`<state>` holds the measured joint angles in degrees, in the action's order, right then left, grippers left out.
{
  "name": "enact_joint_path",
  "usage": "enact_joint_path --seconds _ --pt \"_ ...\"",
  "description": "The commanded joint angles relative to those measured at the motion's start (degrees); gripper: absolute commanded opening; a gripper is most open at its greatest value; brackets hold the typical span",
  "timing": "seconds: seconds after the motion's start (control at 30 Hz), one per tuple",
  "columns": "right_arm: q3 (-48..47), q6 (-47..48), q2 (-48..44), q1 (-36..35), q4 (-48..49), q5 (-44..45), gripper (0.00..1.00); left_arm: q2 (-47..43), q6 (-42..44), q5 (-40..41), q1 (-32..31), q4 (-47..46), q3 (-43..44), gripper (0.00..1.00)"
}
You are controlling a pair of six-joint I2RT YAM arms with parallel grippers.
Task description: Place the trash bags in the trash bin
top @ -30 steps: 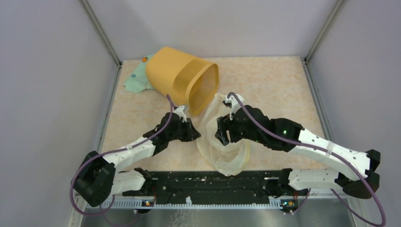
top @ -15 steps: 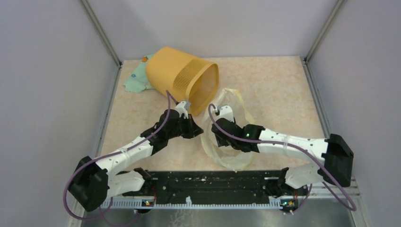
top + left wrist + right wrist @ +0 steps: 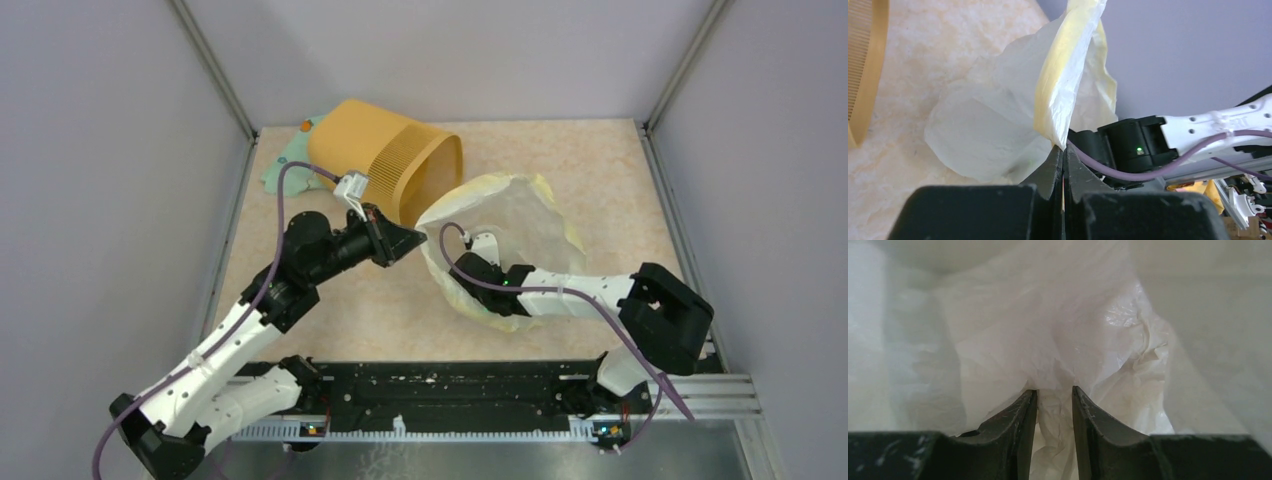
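Pinching the rim of the bag (image 3: 515,210) in the tightly closed left hand (image 3: 1064,152), holding it up just beside the mouth of the bin (image 3: 365,160) lying on its side on the bench (image 3: 600,165). Sitting inside the bag with the right hand (image 3: 1054,395), film bunched between narrow-set fingers; grip impossible to tell.

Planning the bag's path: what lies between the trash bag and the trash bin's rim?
Only bare tabletop, in the left wrist view, separates the trash bin's rim from the trash bag pinched by the left hand.
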<state>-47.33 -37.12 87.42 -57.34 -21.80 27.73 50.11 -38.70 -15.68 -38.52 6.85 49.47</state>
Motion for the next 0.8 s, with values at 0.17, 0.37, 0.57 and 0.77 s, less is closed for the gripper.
enact_joint_path --seconds 0.17,0.37,0.57,0.77 --pt "0.8 -0.9 -2.3 1.1 3.2 -0.7 0.45 -3.0 -1.0 2.4 -0.2 4.8 2.3 0.00" --pt "-2.7 3.1 -10.0 0.5 -0.4 -1.9 0.68 -0.8 -0.9 3.3 -0.2 4.5 0.3 0.00" --pt "-7.6 5.3 -15.6 -0.8 -5.9 -2.3 0.74 2.7 0.3 5.0 -0.2 5.7 1.6 0.00" --pt "-12.2 6.1 -19.6 -3.4 -9.1 -3.7 0.76 4.9 0.3 5.9 -0.2 5.5 2.3 0.00"
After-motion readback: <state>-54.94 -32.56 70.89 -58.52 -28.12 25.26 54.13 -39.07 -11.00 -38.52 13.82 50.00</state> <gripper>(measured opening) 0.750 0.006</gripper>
